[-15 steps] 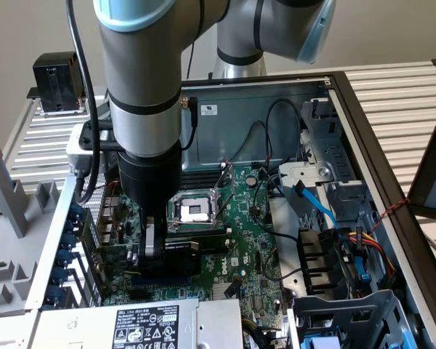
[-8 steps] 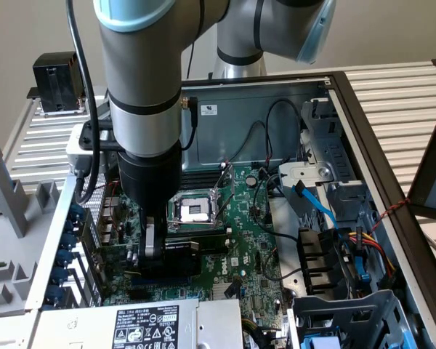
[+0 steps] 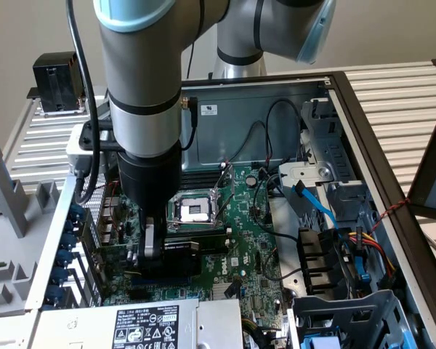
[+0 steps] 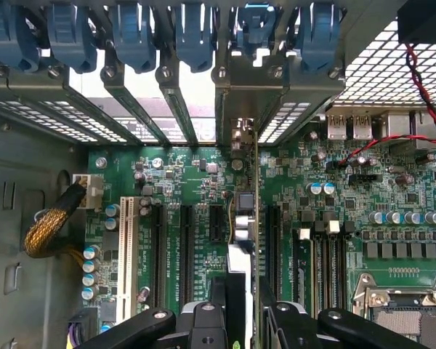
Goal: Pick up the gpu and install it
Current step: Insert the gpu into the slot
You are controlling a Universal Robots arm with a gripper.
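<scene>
We see the robot arm (image 3: 142, 87) reaching down into an open computer case (image 3: 363, 123). Its gripper (image 3: 151, 251) is low over the big green motherboard (image 3: 240, 247), on the exterior view's left side of the board, near the row of blue clips (image 3: 58, 269) along the case wall.

In the wrist view, the gripper (image 4: 240, 305) has its two black fingers (image 4: 203, 320) squeezed on the gpu (image 4: 241, 218). The gpu stands on its thin edge, upright, right between the fingers. We see it from above, so it looks like a narrow strip with small silver parts on it. It runs from the fingers out to the metal back wall of the case, where its silver end meets the slot covers (image 4: 174, 109) under the blue clips (image 4: 196, 33).

The gpu sits in line with the long black card slots (image 4: 185, 247) on the motherboard (image 4: 392, 189). We cannot tell if it is pushed all the way down into a slot.

The square silver chip socket (image 3: 192, 209) lies just to the exterior view's right of the gripper. A white slot (image 4: 127, 247) and a bundle of yellow wires (image 4: 51, 225) lie off to one side of the gpu.
</scene>
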